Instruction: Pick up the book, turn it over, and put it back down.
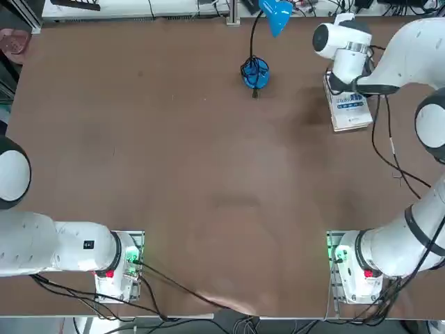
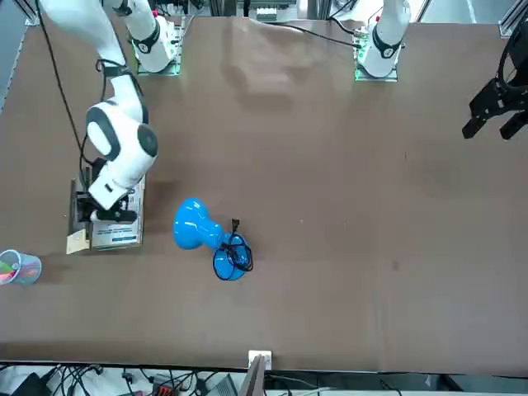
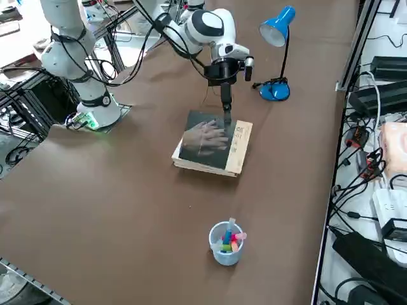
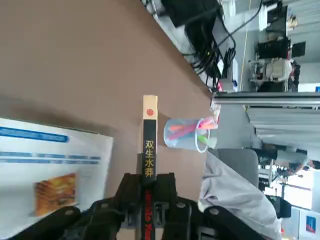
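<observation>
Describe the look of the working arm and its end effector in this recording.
The right arm has white, rounded segments with dark grey bands and caps at the joints, and black cables running along it. Its end effector is black, with two fingers and round screw heads.

Bright, even light; 1 pale glare patch on the tabletop (image 1: 188, 181).

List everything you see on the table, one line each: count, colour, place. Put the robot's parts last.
Small book: one, dark cover with cream edges, held up on edge in the right gripper
White book: one, white with blue print, beside the small book
Lamp: one, blue, on the table beyond the books in the right side view
Cup: one, pale blue, holding coloured sticks, on the table
Table: one, brown, under everything
Right gripper: one, black, shut on the small book
</observation>
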`<state>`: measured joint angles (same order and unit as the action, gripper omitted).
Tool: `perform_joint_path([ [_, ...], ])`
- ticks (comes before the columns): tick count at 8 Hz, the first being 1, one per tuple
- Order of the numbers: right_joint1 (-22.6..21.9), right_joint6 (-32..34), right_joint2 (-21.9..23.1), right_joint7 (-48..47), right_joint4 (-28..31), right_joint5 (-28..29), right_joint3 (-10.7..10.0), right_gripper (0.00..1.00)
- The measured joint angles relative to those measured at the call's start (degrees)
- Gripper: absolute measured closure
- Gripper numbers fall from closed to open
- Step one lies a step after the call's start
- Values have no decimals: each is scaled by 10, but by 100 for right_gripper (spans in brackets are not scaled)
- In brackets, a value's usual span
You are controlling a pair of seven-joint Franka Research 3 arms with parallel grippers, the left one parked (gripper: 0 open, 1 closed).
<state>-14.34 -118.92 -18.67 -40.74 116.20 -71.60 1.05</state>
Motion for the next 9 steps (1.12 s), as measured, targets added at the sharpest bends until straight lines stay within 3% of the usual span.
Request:
perform_joint_path([
  [4,-103,89,2,-77,51,-32,1,90],
  [6,-107,99,-9,-126,77,-84,-2,90],
  [9,-111,127,-50,-175,82,-108,-3,90],
])
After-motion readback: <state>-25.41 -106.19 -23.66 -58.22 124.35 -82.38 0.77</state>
